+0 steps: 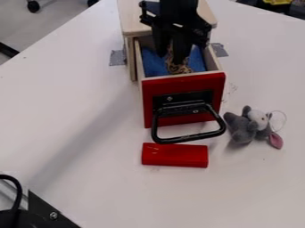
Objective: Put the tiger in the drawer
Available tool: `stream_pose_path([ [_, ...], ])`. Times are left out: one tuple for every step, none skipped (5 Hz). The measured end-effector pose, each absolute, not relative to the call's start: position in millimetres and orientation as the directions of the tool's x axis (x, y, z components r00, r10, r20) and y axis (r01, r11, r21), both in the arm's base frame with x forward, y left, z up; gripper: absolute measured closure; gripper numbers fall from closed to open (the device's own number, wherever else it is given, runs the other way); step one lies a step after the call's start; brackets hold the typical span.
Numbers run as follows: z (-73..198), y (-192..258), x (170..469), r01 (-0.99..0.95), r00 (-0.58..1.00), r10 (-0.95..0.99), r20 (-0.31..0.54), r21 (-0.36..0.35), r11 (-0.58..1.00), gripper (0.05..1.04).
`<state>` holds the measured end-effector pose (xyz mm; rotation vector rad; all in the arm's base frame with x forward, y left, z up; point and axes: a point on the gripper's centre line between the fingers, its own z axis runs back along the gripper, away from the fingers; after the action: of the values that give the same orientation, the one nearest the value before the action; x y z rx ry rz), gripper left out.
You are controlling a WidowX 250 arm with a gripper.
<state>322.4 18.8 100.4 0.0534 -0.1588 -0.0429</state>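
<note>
- Over the drawer (138, 60), pointing down into it: gripper (173, 48); can't tell if jaws are clamped on the tiger or apart.
- In the drawer, at the gripper's tips: tiger (179, 67), tan w/ dark stripes, lower part by the drawer's blue lining (154, 64), near the red front panel (164, 84).
- On the drawer's front: black handle (191, 138), sticking out.
- Behind the drawer, which is pulled out: light wooden cabinet (129, 20), w/ grey tape (117, 58) on table either side.
- Just in front of the drawer: red block (175, 155), lying flat.
- R of drawer front in view: grey-and-white plush toy (241, 129) w/ pink ear and thin string loop, near the handle.
- Under drawer etc.: white table (77, 98).
- Well apart from drawer, bottom L corner: black hardware (51, 211).
</note>
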Motion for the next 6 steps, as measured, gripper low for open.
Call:
stream_pose_path([
  [96, 22, 320, 0.035, 0.987, -0.042, 0.152, 0.051, 0.998, 0.343],
  [106, 21, 314, 0.026, 0.987, -0.030, 0.160, 0.032, 0.999, 0.096],
  [130, 24, 305, 0.008, 0.980, -0.015, 0.201, 0.035, 0.999, 0.083],
  [143, 25, 289, -0.011, 0.988, 0.006, 0.154, 0.032, 0.999, 0.083],
  [153, 25, 274, -0.025, 0.994, 0.022, 0.106, 0.030, 0.999, 0.083],
  [153, 23, 265, -0.001, 0.999, -0.002, 0.051, 0.053, 0.999, 0.083],
])
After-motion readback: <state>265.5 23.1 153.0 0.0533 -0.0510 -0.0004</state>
